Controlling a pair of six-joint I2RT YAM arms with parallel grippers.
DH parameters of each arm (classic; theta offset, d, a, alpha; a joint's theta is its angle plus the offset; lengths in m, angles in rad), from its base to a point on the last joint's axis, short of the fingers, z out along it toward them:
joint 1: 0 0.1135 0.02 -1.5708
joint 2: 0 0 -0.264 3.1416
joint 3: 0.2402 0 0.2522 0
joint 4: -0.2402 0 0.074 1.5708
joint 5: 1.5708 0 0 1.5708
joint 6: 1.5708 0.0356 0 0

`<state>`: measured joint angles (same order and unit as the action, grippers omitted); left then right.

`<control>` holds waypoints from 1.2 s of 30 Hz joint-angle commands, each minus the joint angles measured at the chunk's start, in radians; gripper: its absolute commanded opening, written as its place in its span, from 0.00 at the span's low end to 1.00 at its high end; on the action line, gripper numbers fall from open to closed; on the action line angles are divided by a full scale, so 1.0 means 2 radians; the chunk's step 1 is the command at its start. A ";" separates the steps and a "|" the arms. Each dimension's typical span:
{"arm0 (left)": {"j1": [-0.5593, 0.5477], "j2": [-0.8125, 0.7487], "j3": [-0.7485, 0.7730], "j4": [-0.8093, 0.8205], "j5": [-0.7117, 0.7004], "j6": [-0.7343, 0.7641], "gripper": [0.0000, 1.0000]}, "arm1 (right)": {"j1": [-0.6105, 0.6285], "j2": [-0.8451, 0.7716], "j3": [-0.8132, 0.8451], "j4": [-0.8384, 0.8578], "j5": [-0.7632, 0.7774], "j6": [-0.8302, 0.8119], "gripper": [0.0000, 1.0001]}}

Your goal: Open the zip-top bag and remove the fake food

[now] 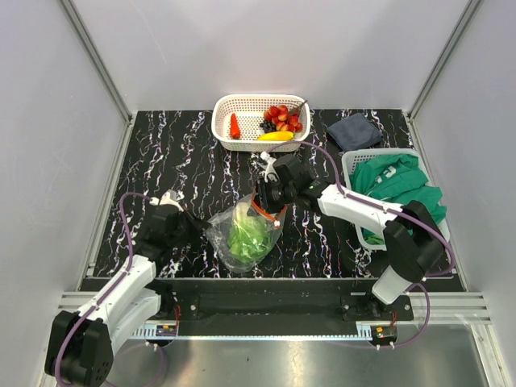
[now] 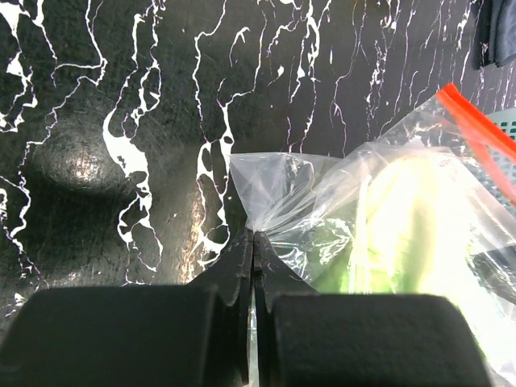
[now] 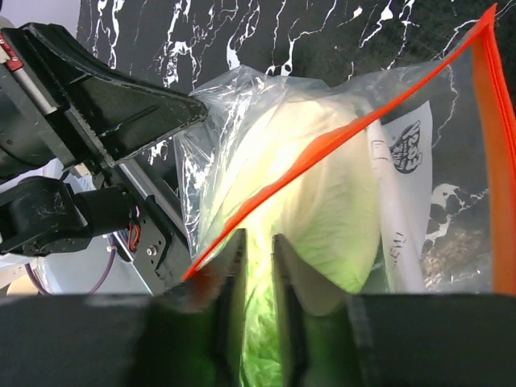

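Observation:
The clear zip-top bag (image 1: 242, 235) lies near the front centre of the table, its orange zip rim (image 3: 355, 129) open. Green lettuce (image 1: 250, 238) is inside it. My left gripper (image 2: 253, 235) is shut on the bag's (image 2: 306, 193) bottom corner, and the lettuce (image 2: 403, 234) shows through the plastic. My right gripper (image 3: 258, 242) reaches into the bag's mouth, its jaws slightly open over the lettuce (image 3: 322, 177). A red pepper (image 1: 235, 125), grapes (image 1: 267, 126), strawberries (image 1: 284, 118) and a banana (image 1: 276, 135) lie in the white basket (image 1: 222, 109) at the back.
A second white basket (image 1: 355, 161) at the right holds a green cloth (image 1: 399, 181). A dark grey cloth (image 1: 355, 131) lies behind it. The left arm (image 3: 105, 105) shows close by the bag in the right wrist view.

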<state>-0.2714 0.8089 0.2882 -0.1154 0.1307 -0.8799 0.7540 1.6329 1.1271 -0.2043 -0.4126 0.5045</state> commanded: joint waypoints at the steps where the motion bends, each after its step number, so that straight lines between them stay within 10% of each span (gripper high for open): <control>1: 0.002 0.001 0.002 0.030 0.013 0.000 0.00 | 0.003 0.012 0.008 0.041 -0.018 0.004 0.34; 26: 0.001 0.012 -0.014 0.050 0.021 -0.010 0.00 | 0.023 0.085 0.003 0.002 0.026 -0.020 0.85; 32: 0.001 0.014 -0.018 0.052 0.024 -0.013 0.00 | 0.030 0.113 0.016 0.005 0.050 -0.009 0.76; 36: 0.001 0.009 -0.018 0.046 0.018 -0.013 0.00 | 0.030 0.094 0.014 0.005 0.080 -0.005 0.41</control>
<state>-0.2714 0.8349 0.2626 -0.0654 0.1547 -0.8993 0.7986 1.8374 1.1477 -0.1699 -0.3485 0.4999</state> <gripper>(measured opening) 0.004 0.534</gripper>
